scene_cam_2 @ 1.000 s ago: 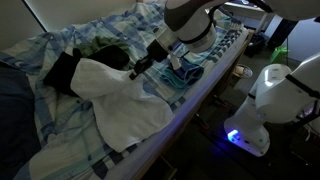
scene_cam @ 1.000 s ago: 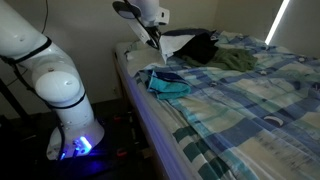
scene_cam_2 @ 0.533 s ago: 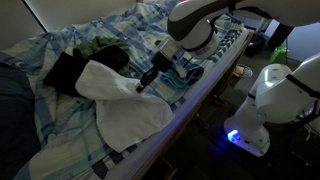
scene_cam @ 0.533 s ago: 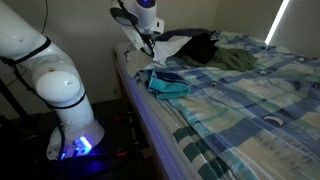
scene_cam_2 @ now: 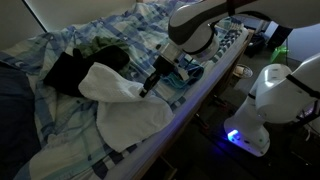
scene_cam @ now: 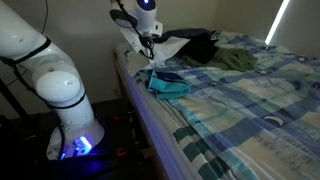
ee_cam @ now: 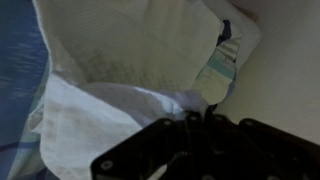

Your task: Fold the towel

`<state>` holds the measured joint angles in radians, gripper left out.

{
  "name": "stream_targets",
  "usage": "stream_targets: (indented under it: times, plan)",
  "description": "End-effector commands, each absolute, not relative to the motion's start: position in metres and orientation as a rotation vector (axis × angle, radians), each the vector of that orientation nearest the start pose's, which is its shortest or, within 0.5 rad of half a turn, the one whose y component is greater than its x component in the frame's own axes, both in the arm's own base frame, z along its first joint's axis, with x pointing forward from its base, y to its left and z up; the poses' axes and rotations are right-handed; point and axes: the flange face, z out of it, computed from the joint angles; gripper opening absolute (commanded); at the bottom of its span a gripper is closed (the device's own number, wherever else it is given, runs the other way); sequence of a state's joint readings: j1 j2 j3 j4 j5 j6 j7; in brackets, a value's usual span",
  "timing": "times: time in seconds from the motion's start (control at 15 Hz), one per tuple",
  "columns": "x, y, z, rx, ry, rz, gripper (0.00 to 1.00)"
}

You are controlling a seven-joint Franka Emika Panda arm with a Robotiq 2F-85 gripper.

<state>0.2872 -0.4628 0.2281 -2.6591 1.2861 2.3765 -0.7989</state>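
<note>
The towel (scene_cam_2: 125, 112) is a large white cloth lying rumpled near the edge of the bed, with one flap lifted and curled over itself. In both exterior views my gripper (scene_cam_2: 148, 90) is at that lifted flap, shut on the cloth. Seen from the bed's other end, the gripper (scene_cam: 148, 42) hangs over the far corner of the bed with the towel (scene_cam: 172, 44) draped beneath it. In the wrist view the towel (ee_cam: 130, 60) fills most of the picture, and a pinched fold runs into the dark gripper (ee_cam: 195, 122) at the bottom.
A teal cloth (scene_cam: 165, 83) (scene_cam_2: 186, 72) lies on the plaid bedspread (scene_cam: 240, 100) close to the towel. A black garment (scene_cam_2: 64, 70) and an olive-green garment (scene_cam: 236, 60) lie further in. The bed's edge (scene_cam_2: 190, 105) drops to the floor beside the robot base (scene_cam_2: 262, 95).
My gripper has carried the towel's flap down and toward the bed's edge, rolling it further over the rest of the towel. The jaws stay shut.
</note>
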Motion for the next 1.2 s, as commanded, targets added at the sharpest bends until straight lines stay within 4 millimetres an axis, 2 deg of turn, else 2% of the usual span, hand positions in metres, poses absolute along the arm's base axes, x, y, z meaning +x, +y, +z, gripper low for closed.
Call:
stream_targets:
  times: [0.0,0.2,0.27,0.8,1.13]
  plan:
    - [0.347,0.206,0.406,-2.261,-0.457,-0.378,0.05]
    - [0.347,0.206,0.406,-2.261,-0.457,-0.378,0.05]
    - [0.347,0.206,0.406,-2.261,-0.457,-0.378,0.01]
    - [0.282,0.251,0.400,-2.259,-0.683,-0.299,0.01]
    - [0.253,0.247,0.386,-2.260,-0.739,-0.229,0.01]
